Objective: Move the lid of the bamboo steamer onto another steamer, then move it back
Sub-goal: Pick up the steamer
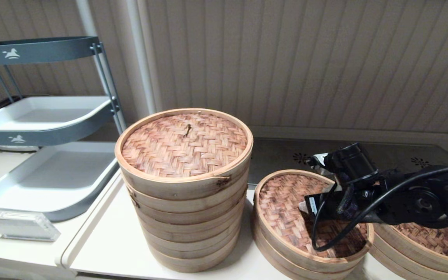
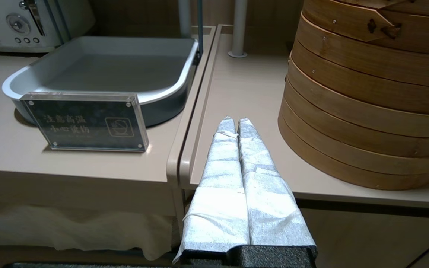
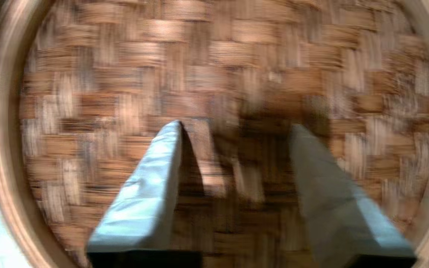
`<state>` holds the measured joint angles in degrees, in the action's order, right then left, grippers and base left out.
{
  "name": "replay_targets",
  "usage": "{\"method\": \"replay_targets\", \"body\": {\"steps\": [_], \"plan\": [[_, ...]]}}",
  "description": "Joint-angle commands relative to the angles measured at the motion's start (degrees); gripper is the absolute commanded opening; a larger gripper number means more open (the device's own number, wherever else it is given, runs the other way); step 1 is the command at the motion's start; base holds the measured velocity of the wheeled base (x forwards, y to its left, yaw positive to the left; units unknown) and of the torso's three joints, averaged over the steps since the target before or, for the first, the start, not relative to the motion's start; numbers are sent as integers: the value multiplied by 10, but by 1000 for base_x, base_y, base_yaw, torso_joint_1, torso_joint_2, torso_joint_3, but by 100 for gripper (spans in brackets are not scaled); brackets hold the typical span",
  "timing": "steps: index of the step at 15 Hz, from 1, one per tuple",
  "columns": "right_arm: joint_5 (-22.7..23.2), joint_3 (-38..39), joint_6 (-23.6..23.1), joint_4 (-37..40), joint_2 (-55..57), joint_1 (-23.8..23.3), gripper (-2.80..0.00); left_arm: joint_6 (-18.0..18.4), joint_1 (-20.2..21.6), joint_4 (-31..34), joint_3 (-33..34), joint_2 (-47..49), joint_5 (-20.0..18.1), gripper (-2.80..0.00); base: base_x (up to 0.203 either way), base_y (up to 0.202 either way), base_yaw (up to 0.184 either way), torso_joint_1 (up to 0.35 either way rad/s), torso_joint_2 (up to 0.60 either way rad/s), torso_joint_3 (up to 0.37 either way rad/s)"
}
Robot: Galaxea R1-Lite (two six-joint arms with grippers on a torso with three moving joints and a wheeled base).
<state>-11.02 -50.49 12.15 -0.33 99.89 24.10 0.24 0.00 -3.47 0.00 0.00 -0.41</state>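
Note:
The dark brown woven bamboo steamer lid [image 1: 286,210] rests on a shallow steamer of two low pale hoops [image 1: 282,256], right of the middle of the table; the lid hides that steamer's floor. My right gripper [image 1: 310,207] hovers close over the lid's centre, pointing down at it. In the right wrist view the right gripper [image 3: 237,124] is open, its wrapped fingers [image 3: 151,186] spread over the weave of the lid [image 3: 125,74] with nothing between them. The knot handle is too blurred to make out. My left gripper [image 2: 237,120] is shut and empty, parked at the table's front edge.
A tall many-tiered steamer [image 1: 185,217] with a lighter woven lid [image 1: 183,144] stands left of the low one. Another low steamer [image 1: 434,241] with a woven top sits at the far right, under my right arm. Grey trays [image 1: 49,182] and a clear sign [image 1: 20,225] occupy the left counter.

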Motion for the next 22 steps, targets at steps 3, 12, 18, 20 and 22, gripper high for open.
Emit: {"method": "replay_targets", "body": {"steps": [3, 12, 18, 20, 22], "plan": [[-1, 9, 0, -40, 3, 1, -280, 0, 0, 0, 14, -1, 0, -280, 0, 0, 0, 0, 0, 0], [-2, 12, 0, -46, -12, 2, -280, 0, 0, 0, 14, -1, 0, -280, 0, 0, 0, 0, 0, 0], [-12, 14, -4, -39, -69, -1, -280, 0, 0, 0, 14, -1, 1, -280, 0, 0, 0, 0, 0, 0], [-14, 15, -4, -33, -78, -2, -280, 0, 0, 0, 14, -1, 0, -280, 0, 0, 0, 0, 0, 0], [-20, 14, -5, -31, -92, -3, -280, 0, 1, 0, 14, -1, 0, -280, 0, 0, 0, 0, 0, 0]]}}
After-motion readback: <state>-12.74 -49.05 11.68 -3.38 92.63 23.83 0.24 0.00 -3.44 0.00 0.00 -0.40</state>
